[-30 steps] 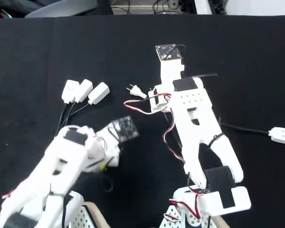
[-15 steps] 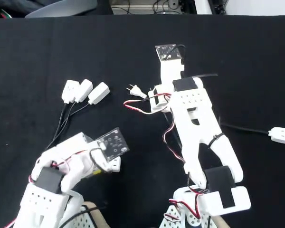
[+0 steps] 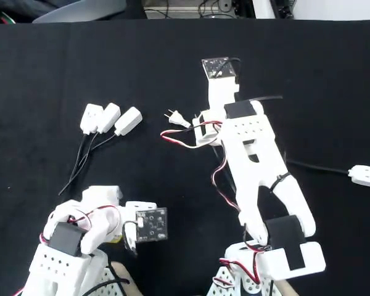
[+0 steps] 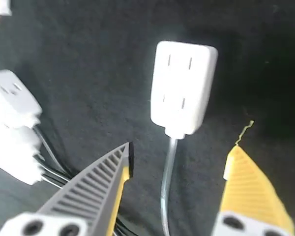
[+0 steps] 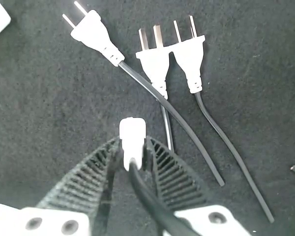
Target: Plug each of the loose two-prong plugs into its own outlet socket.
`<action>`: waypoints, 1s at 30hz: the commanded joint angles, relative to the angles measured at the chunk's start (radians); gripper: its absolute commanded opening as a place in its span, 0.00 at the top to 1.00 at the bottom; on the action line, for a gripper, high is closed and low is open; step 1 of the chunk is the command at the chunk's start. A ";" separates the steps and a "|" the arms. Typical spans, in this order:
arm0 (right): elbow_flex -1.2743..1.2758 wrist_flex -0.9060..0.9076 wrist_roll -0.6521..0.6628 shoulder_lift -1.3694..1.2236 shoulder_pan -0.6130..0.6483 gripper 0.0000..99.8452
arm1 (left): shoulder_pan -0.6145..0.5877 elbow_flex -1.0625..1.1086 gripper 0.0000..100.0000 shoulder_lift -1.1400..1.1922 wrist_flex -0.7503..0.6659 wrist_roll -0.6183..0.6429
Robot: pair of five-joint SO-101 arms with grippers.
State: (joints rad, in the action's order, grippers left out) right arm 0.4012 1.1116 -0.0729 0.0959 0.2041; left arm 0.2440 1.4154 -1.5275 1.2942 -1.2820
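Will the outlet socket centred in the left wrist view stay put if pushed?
Probably skids: the outlet socket looks like light plastic lying flat on black cloth. Its thin cord looks floppy, so it may pivot rather than slide straight.

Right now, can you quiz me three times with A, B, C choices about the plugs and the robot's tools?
1. Where is the outlet socket straight ahead of the left tool?
A. Lying on the black cloth, untouched
B. Pinched in the tool
C. On top of an arm

2. How many loose plugs lie beyond the right tool in its wrist view?
A. One
B. Three
C. Six

3. What is the right tool doing?
A. Wide open
B. Shut on nothing
C. Shut on a white plug

Answers: 1 A, the socket lies clear of the open tool; 2 B, three lie separately on the cloth; 3 C, the plug's body sits pinched in it.
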 commanded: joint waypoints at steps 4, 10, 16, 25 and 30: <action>-0.036 -0.003 0.006 0.005 -0.009 0.99 | 0.122 0.048 0.69 0.005 -0.169 -0.023; -0.039 0.002 0.006 0.007 -0.014 0.99 | 0.130 0.091 0.69 0.005 -0.213 -0.029; -0.038 0.002 0.006 0.010 -0.014 0.99 | 0.137 0.199 0.69 0.006 -0.336 -0.025; -0.041 0.002 0.006 0.008 -0.015 0.99 | 0.137 0.225 0.69 0.006 -0.391 0.046; -0.039 0.003 0.006 0.007 -0.012 0.99 | 0.130 0.203 0.69 0.006 -0.388 0.103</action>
State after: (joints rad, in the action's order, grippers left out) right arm 0.4012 1.1116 -0.0729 0.0959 0.2041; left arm 0.3698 1.6379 -1.5275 0.9475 -1.2451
